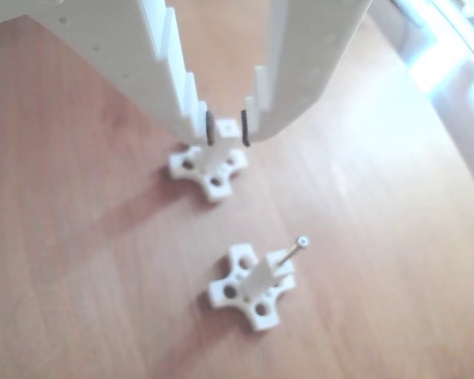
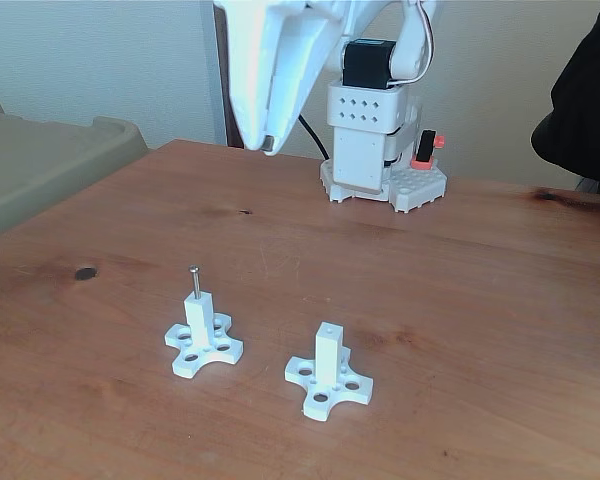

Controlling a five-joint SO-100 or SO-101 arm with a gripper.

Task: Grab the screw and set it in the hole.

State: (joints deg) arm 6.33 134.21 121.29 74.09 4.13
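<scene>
Nearest us in the fixed view stands a bare white post (image 2: 328, 346) on its cross-shaped base, on the near right of the wooden tabletop (image 2: 480, 300); the hole (image 2: 328, 327) shows as a small dark dot at its tip. To its left and a little farther back, apart from it, we see a second post (image 2: 197, 318) on a like base, with the screw (image 2: 194, 281) standing upright in its top, head uppermost and shank partly showing above the post.

In the other view we look down between the two fingers of our hand (image 1: 227, 126). They stand narrowly apart with nothing held between them, a dark pad on each tip, and the bare post (image 1: 218, 158) appears in the gap below them. The post bearing the screw (image 1: 292, 250) lies nearer the bottom of that picture, its screw leaning toward the upper right as seen there.

In the fixed view our hand (image 2: 267, 146) hangs well above the tabletop toward the far side, clear of both posts. The arm's white base (image 2: 380, 170) sits at the far edge of the tabletop. A small dark round mark (image 2: 84, 272) lies on the wood at the left.
</scene>
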